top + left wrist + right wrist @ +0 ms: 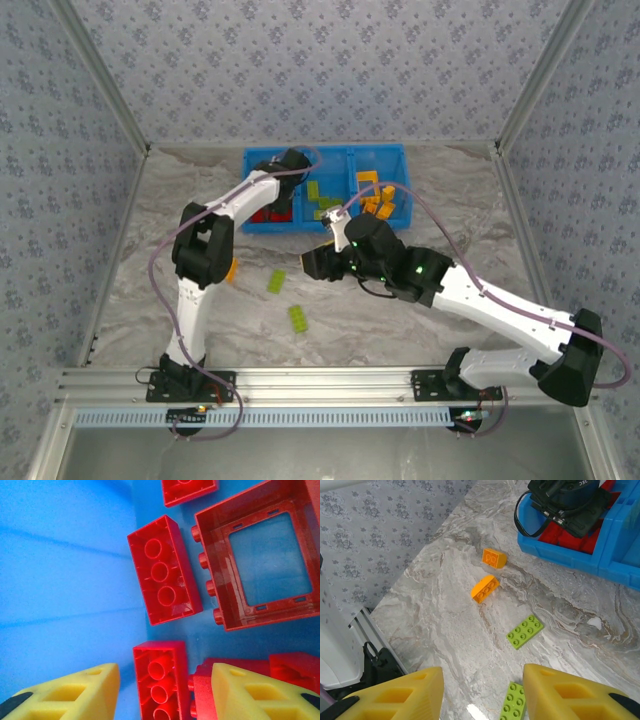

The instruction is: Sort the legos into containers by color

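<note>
Legos (525, 631) looked light, rigid and slick (best pinched across their long sides) while left gripper (164, 677) and right gripper (482, 676) gaped empty.

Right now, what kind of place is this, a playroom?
Probably a robot test booth, not a playroom: the left arm and right arm are bolted to a metal rail, patterned panels wall in the marble-look table, and a blue tray holds sorted legos.

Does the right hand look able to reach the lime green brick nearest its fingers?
Likely yes: the right hand is open over the lime green brick, with nothing lying between them.
</note>
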